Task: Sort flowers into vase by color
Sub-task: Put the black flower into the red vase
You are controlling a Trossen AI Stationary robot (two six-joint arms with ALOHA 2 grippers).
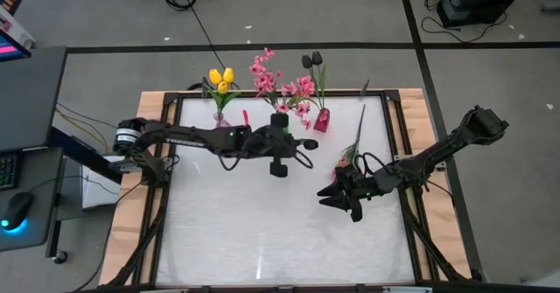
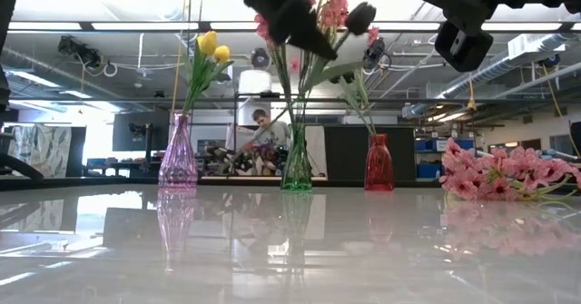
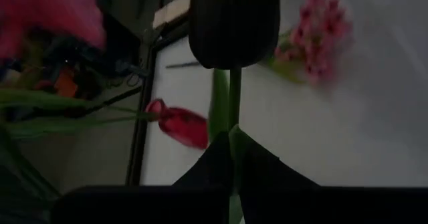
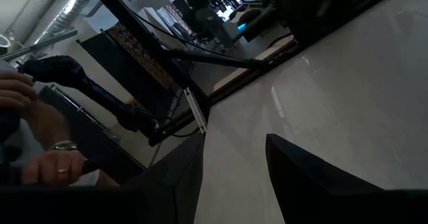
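Observation:
Three vases stand along the far edge. A purple one holds yellow tulips, a clear green one holds pink blossoms, and a red one holds two dark tulips. My left gripper is high in front of the green vase, shut on another dark tulip. A pink spray lies on the table at the right, its stem pointing to the far edge. My right gripper hovers open just near of it, with nothing between its fingers. My left gripper pinches the dark tulip's green stem between its two fingers, below the bloom. The stem lies in line with the fingers. The flower is lifted clear of the table, up at the height of the blooms in the vases.
The white tabletop is bare over its near half. A dark frame rail runs along the table's sides. A person's hands show beyond the table in the right wrist view, and a seated person is behind the vases.

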